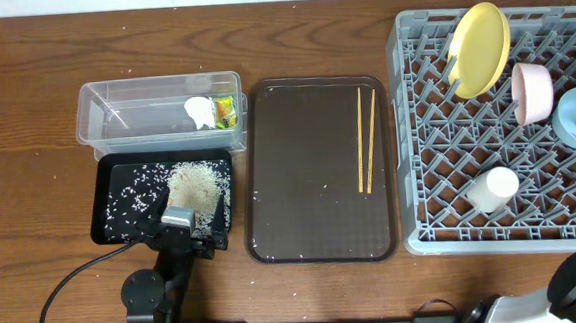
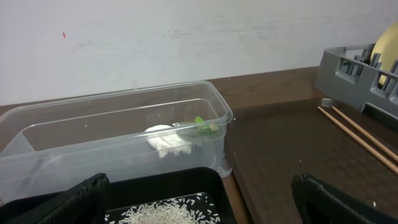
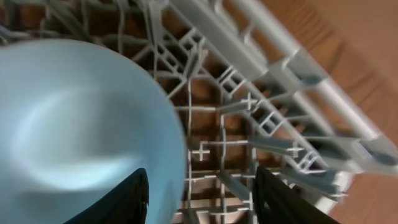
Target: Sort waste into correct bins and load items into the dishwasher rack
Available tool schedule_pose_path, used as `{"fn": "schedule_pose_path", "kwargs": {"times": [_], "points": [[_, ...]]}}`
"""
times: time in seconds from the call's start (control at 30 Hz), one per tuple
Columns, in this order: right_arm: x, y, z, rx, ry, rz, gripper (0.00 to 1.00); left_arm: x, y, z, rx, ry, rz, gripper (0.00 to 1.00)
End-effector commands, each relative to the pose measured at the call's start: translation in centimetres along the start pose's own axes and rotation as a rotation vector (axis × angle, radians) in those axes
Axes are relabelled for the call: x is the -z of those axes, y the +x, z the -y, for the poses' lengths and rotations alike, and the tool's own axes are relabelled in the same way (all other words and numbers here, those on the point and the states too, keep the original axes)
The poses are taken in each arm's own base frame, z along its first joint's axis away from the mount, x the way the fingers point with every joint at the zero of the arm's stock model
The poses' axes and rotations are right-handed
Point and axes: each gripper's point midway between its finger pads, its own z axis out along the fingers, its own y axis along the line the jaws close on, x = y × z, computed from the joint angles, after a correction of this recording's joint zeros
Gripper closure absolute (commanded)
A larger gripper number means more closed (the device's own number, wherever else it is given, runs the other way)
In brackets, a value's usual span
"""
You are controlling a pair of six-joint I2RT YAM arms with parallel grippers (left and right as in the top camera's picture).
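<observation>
Left tool [image 2: 199,202] is held well above the black tray [image 1: 109,177], and its two fingers [image 2: 74,202] are spread wide with nothing between them. Under it the rice [image 1: 194,182] lies in one heap in the right half of this tray, and many loose grains are scattered over the left half. A few pale specks, perhaps grains, also lie on the brown tray [image 1: 309,180].

Behind the black tray and touching it stands the tub [image 1: 133,86]. The tissue [image 1: 199,112] and the wrapper [image 1: 226,111] lie side by side in its right end, the wrapper to the right of the tissue.

On the brown tray, in the middle of the counter [image 1: 24,97], the two chopsticks [image 1: 367,140] lie close together and almost parallel, in the right part of the tray.

Right tool [image 3: 199,199] is over the right side of the rack [image 1: 473,240], at the blue bowl [image 3: 81,118]. Its fingers stand apart. The rim of the bowl is between them: one finger is on the side of the bowl's hollow, and the other is clear of the rim, with open lattice showing in the gap. So it does not pinch the bowl.

In the rack, the plate [image 1: 480,50] stands on its edge at the back. The pink bowl [image 1: 532,92] stands on its edge just to the right of it, and the blue bowl is beside the pink bowl at the right edge. The cup [image 1: 494,188] lies on its side nearer to the front.
</observation>
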Motion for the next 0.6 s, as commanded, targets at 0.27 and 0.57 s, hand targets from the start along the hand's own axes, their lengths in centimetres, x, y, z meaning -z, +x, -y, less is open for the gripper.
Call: {"fn": "schedule_pose_path", "kwargs": {"times": [0.27, 0.57], "points": [[-2.8, 2.4, -2.8, -0.08, -0.184, -0.133, 0.81, -0.2, 1.5, 0.2, -0.002, 0.016, -0.036, 0.05], [2.8, -4.4, 2.6, -0.165, 0.017, 0.181, 0.99, -0.2, 1.5, 0.2, -0.002, 0.016, -0.036, 0.05]]}}
